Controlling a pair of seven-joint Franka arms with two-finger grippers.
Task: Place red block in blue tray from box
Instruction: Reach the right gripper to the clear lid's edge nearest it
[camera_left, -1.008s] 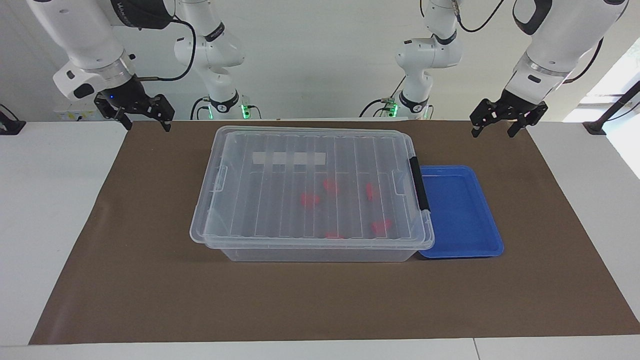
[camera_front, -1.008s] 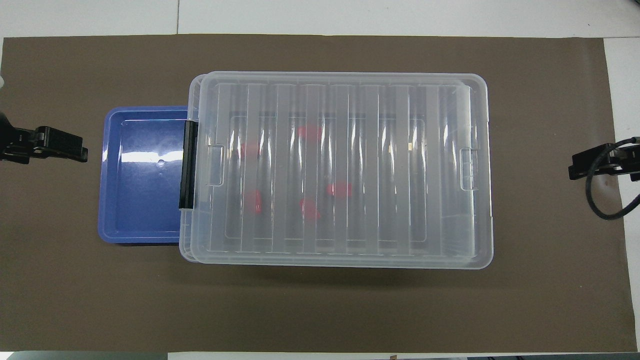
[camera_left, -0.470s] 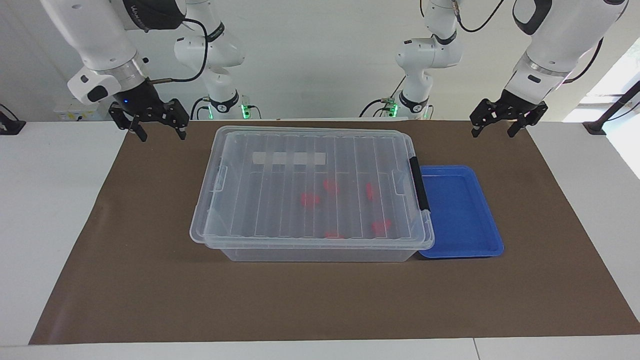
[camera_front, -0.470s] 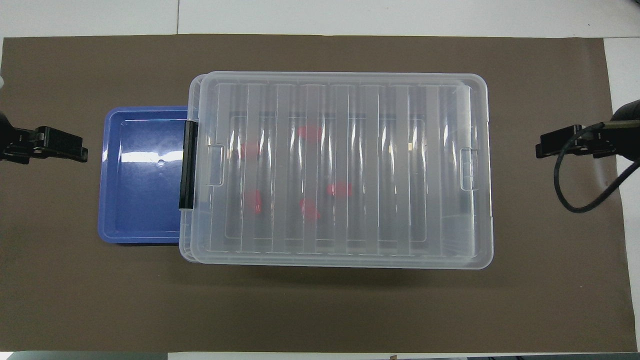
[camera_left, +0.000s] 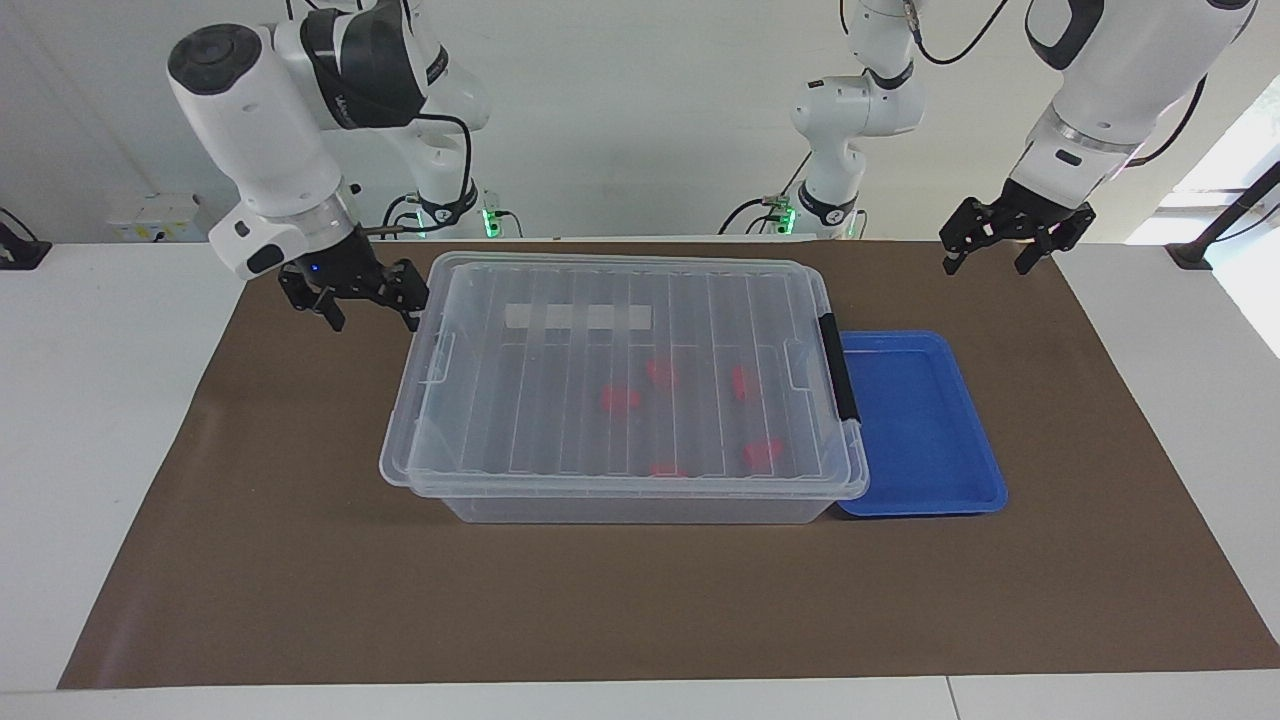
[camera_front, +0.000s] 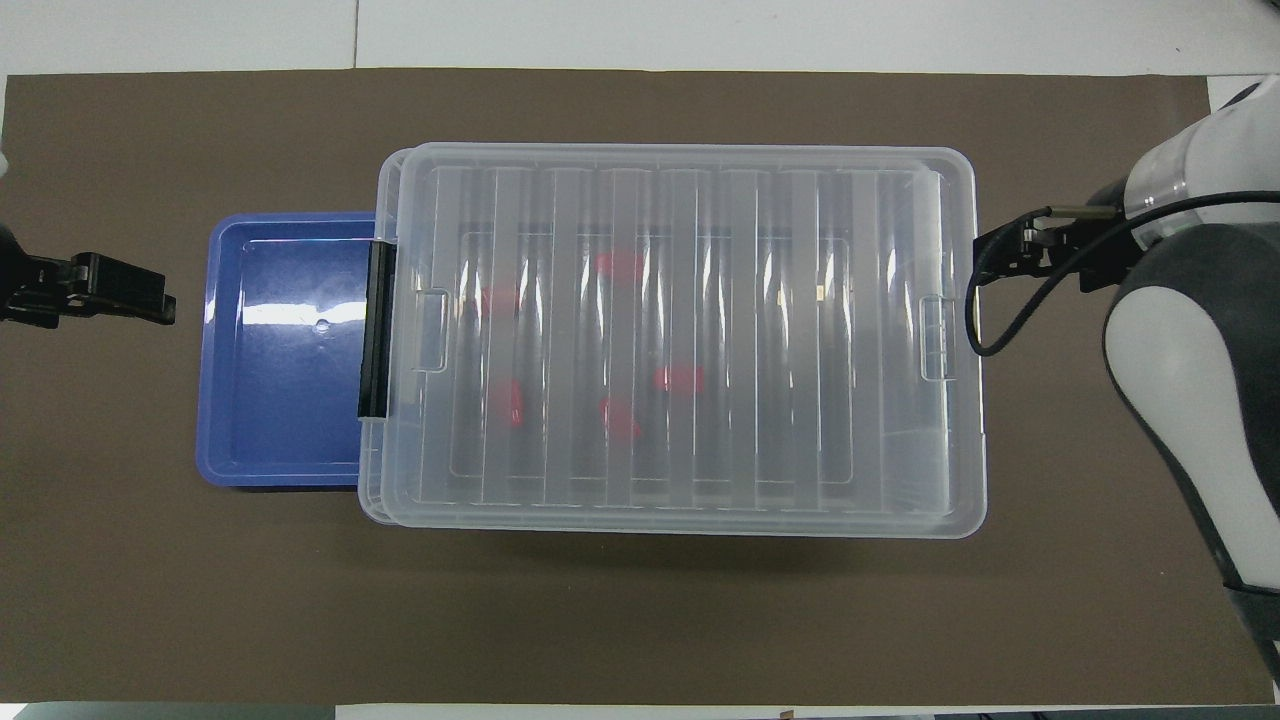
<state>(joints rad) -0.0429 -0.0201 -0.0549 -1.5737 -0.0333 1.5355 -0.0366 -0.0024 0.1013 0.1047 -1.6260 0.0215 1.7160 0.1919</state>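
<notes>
The box is a clear bin with its ribbed lid on and a black latch handle; it also shows in the overhead view. Several red blocks lie inside, blurred through the lid; one red block is near the middle. The blue tray lies empty against the box's latch end. My right gripper is open, high above the table near the box's end toward the right arm; I cannot tell if it touches. My left gripper is open and waits beside the tray.
A brown mat covers the table under everything. White table shows past the mat's ends. The right arm's cable hangs beside the lid's edge.
My right gripper has moved down and in toward the box's end, from over the mat's corner to high near the lid's end. The left arm, box, tray and blocks have not moved.
</notes>
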